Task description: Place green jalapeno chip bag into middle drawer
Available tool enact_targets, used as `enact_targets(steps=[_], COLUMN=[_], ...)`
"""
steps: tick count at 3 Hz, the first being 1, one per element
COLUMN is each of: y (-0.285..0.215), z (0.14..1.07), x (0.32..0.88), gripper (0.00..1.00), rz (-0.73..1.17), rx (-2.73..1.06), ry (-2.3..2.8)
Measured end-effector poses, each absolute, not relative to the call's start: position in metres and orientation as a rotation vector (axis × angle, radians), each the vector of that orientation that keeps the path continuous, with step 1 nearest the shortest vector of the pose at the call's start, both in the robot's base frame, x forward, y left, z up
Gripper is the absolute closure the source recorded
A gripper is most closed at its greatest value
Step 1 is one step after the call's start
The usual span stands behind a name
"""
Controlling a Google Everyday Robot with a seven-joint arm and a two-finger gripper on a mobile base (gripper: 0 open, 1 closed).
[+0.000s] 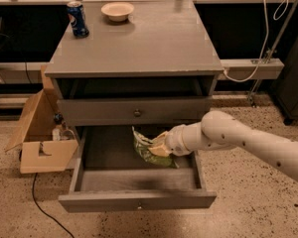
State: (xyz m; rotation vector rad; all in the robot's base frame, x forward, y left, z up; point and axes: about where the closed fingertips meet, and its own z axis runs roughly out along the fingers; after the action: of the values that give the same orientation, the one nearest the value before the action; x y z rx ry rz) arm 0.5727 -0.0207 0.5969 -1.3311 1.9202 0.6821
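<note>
Presently gripper (157, 145) low over open middle drawer (139, 201), fingers (162, 149) pinching green jalapeno chip bag (145, 155).

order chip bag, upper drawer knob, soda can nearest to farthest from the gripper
Gripper, over the open middle drawer:
1. green jalapeno chip bag, in its grip
2. upper drawer knob, just above
3. soda can, back left on top

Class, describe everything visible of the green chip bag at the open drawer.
The crinkly green foil chip bag looks crumpled and shiny, with pale markings too small to read. It is tilted inside the open grey bottom drawer, near its back right, pinched at its right side by the robot's pale gripper. Whether it touches the drawer floor cannot be told.
</note>
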Motion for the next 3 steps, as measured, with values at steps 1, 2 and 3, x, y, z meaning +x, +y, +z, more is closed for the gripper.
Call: enact_targets(steps=[1, 2, 3], y=[-0.013, -0.007, -0.003], z=[0.553, 0.52, 0.49], x=[0.582, 0.591, 0.596], gripper=[1.0, 1.0, 0.82], rz=[0.716, 0.768, 0.842], rx=[-1.283, -1.22, -1.167], ry=[1.926, 1.909, 1.91])
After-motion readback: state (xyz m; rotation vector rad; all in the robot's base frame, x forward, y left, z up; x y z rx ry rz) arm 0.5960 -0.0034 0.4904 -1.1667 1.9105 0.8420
